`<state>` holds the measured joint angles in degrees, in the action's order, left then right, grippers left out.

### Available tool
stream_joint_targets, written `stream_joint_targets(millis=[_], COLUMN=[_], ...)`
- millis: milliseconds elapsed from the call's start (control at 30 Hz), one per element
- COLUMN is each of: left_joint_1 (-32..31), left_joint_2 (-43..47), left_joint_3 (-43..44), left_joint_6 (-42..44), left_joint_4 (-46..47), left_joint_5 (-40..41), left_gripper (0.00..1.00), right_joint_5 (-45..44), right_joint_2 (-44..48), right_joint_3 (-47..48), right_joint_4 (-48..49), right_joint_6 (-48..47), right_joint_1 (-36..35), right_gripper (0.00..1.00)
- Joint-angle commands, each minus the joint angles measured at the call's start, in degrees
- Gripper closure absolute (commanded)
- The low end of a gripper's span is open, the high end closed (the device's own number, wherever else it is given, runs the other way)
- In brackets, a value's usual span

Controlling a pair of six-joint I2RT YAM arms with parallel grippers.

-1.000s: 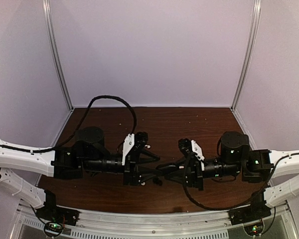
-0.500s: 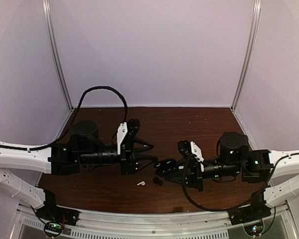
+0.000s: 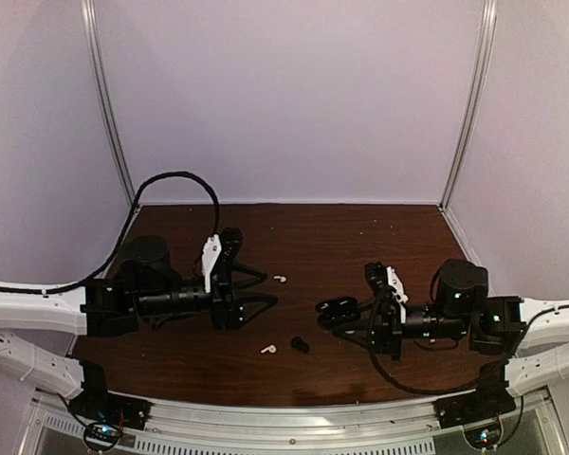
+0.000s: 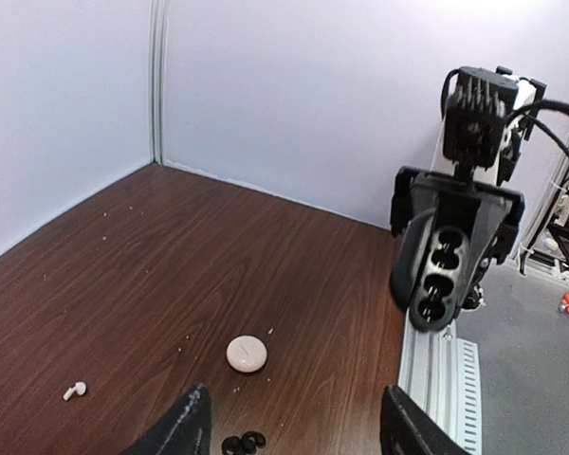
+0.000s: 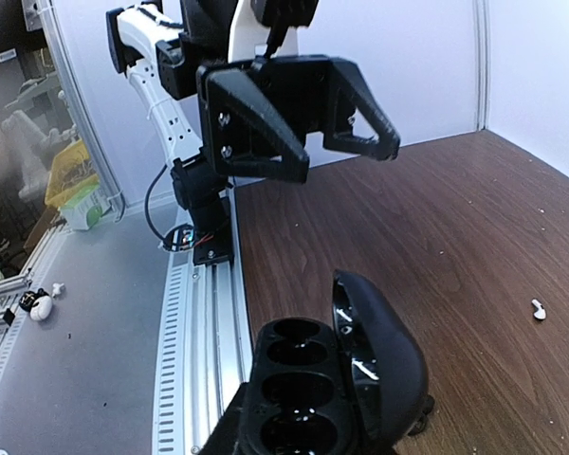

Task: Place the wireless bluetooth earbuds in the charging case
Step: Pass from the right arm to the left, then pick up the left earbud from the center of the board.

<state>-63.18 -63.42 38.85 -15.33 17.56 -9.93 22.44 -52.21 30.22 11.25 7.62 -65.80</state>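
No text, label, brand, number or sign was legible in any of the three views; every surface looked plain or too blurred.

Left hand (image 3: 268,288) points inward, jaws spread wide, facing the right hand (image 3: 347,315), whose jaws are clamped.

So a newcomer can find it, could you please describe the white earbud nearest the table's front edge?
Look along the brown table toward its front rail. Near the middle lies a white earbud, just left of a black earbud. Unlike the other white earbud, it is the one closer to the rail.
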Motion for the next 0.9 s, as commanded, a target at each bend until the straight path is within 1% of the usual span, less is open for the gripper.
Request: stream_joint_targets(millis=[0,100,200,400,600,867], left_joint_1=[2.23,3.30,4.55,9.45,9.66,9.16], left_joint_2=[-2.03,-4.70,-9.81,-22.14,-31.27,-37.02], left_joint_3=[-1.46,-2.60,-0.82,3.48,6.87,10.33], left_joint_6=[-2.08,-3.07,-2.65,-6.27,-8.55,-11.38], left_joint_4=[-4.22,-2.92,-3.63,-3.99,-5.25,-5.91], left_joint_5=[1.80,0.65,-0.09,-6.85,-6.77,-6.78], left_gripper=[0.39,0.39,0.41,0.52,0.62,0.69], right_joint_5=[0.86,0.51,0.18,0.32,0.23,-0.13], right_joint_2=[4.99,7.86,9.88,11.99,12.92,12.80], right_joint_3=[-3.14,-5.28,-7.19,-8.66,-9.04,-8.86], right_joint_4=[4.08,4.63,5.18,5.18,4.83,3.84], right_joint_6=[5.07,7.38,8.70,9.94,9.76,8.65], right_joint_1=[2.86,4.39,5.15,5.31,5.33,5.42], right_gripper=[0.94,0.94,0.94,0.94,0.94,0.93])
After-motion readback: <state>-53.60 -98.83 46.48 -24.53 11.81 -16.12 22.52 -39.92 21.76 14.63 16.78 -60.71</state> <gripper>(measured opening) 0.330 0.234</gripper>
